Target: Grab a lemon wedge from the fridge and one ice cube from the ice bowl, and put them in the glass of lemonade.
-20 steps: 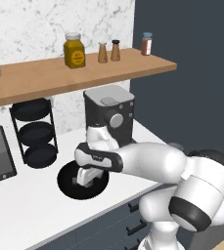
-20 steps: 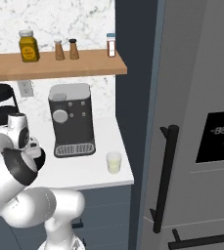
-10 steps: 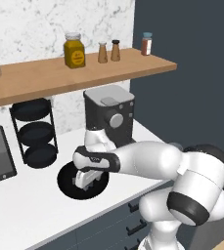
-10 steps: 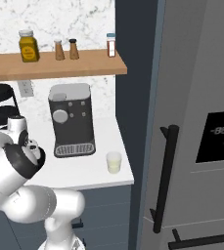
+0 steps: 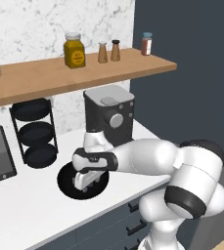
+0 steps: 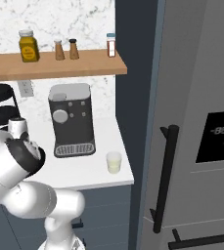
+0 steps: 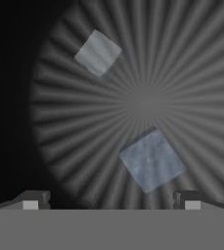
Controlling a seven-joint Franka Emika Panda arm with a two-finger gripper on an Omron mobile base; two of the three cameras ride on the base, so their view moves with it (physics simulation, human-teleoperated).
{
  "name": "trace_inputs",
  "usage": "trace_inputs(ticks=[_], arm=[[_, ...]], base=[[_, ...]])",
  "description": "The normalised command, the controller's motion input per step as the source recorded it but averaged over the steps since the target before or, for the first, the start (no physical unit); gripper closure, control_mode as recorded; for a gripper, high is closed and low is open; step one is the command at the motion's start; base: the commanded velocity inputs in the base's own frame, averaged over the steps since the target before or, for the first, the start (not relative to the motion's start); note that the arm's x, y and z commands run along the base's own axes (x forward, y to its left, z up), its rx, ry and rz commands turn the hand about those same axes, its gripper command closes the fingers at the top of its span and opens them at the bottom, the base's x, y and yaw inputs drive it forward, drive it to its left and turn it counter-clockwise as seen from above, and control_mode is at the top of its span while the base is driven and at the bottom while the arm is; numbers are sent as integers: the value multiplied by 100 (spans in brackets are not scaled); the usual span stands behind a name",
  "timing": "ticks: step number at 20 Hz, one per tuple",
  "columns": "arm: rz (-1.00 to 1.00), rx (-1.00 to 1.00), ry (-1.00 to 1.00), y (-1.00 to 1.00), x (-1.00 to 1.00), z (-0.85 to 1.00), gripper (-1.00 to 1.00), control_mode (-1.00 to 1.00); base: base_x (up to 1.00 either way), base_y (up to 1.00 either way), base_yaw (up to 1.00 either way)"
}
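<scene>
- Marble wall and a wooden shelf (image 5: 84,75) of jars back my white table (image 5: 25,215); I take the coffee machine (image 5: 109,117) as my landmark.
- Just left of the coffee machine and nearer to me, the ice bowl (image 5: 64,181) sits on the table, and I have the end effector (image 5: 86,181) hanging straight down over it, so the hand camera looks squarely at the ribbed bowl floor.
- Its jaws stand wide apart and empty; both tips (image 7: 35,199) show at the bottom of the hand view with nothing between them.
- One ice cube (image 7: 151,158) lies just above the gap between the tips, nearer the right-hand one; I judge it the easier pick. A second cube (image 7: 98,52) lies well apart, toward the far rim.
- The glass of lemonade (image 6: 114,162) waits on the table right of the coffee machine, near the edge, beside the fridge (image 6: 201,122), whose door looks shut.
- Hard to tell: from the left base view my own wrist covers the cubes, so I cannot judge the height above them. The lemon wedge would be behind that door. The left part of the bowl in the hand view is lost in shadow.
</scene>
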Motion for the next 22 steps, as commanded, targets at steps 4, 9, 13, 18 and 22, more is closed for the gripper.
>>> trace_inputs(ticks=[4, 9, 13, 18, 22], arm=[[0, 0, 0, 11, 0, -2, -100, -100], [0, -1, 0, 32, 4, -1, -100, -100], [0, 0, 0, 29, 8, -10, -100, -100], [0, 0, 0, 9, 0, -1, -100, -100], [-4, 0, 0, -11, 0, 0, -100, -100]], base=[[0, 0, 0], [0, 0, 0], [0, 0, 0], [0, 0, 0], [0, 0, 0]])
